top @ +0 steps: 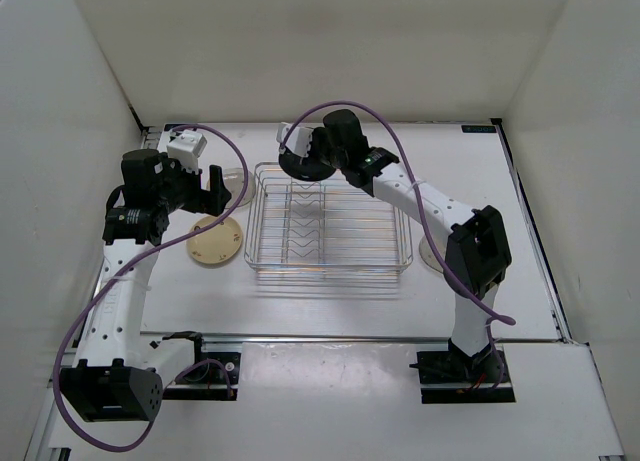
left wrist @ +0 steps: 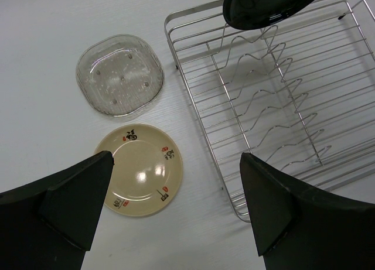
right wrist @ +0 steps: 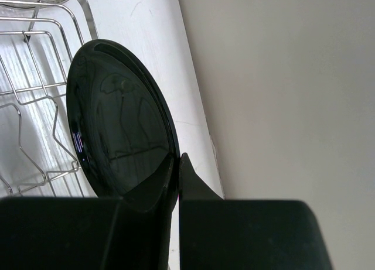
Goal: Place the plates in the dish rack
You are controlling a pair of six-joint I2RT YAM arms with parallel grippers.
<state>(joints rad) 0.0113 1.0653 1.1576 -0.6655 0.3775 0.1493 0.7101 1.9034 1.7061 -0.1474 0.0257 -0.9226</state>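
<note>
Glossy black plate pinched at rim by right gripper over wire dish rack; left gripper spread wide, empty, above worktop.

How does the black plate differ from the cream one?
The black plate is plain and glossy; the cream plate bears small red and dark marks. The black plate is held on edge by the right gripper over the rack; the cream plate lies flat on the table beside it. Both are round.
</note>
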